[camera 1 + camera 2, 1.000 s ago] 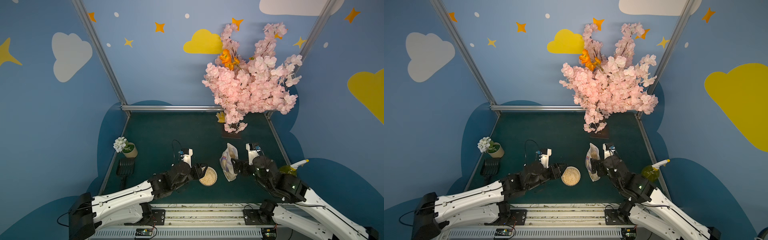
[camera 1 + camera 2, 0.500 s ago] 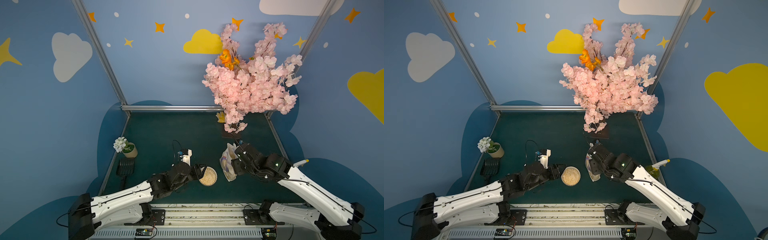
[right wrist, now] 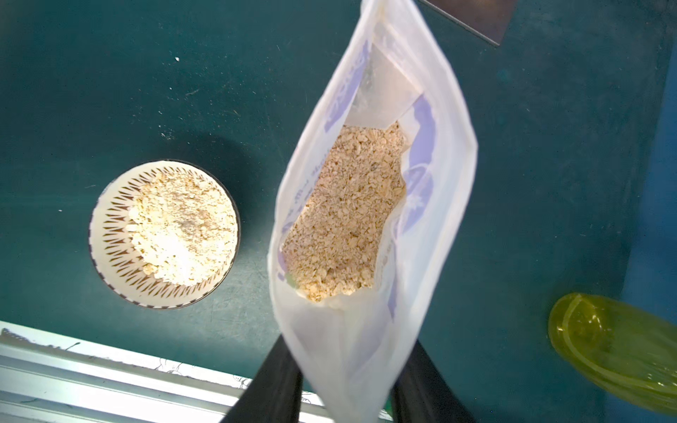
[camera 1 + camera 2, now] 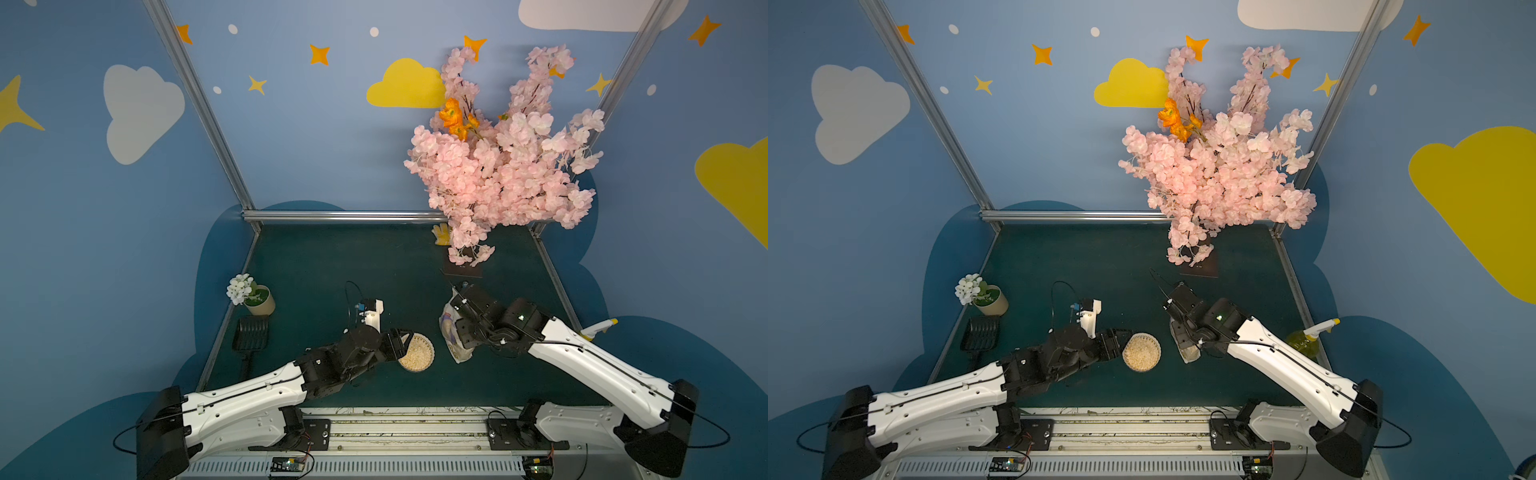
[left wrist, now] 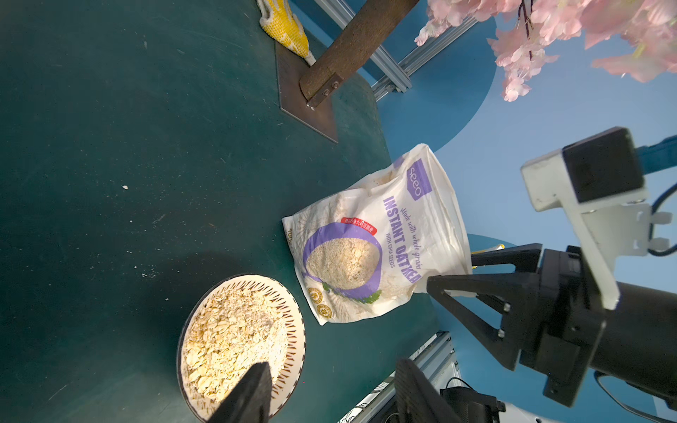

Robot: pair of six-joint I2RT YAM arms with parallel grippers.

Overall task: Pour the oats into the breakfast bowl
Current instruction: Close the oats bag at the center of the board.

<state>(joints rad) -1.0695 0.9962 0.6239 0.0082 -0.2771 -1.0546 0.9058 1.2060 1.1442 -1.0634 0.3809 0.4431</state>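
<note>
Moved: right arm elbow swung inward, wrist raised.
left gripper: half open astride breakfast bowl rim; we see nothing held.
breakfast bowl: lower centre in both top views, holding oats.
oats bag: upright, just right of bowl, mouth open.
right gripper: jaws pinch its top edge.

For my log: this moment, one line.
cream-white round bowl: holds oats | white-and-purple plastic oat bag: upright, open | right claw: flanking bag top, grip unclear | left claw: open at bowl rim

oats bag | brand: seeo | INSTANT OATMEA… (end hidden) | Made with whole grain | WITH CHIA SEEDS
</note>
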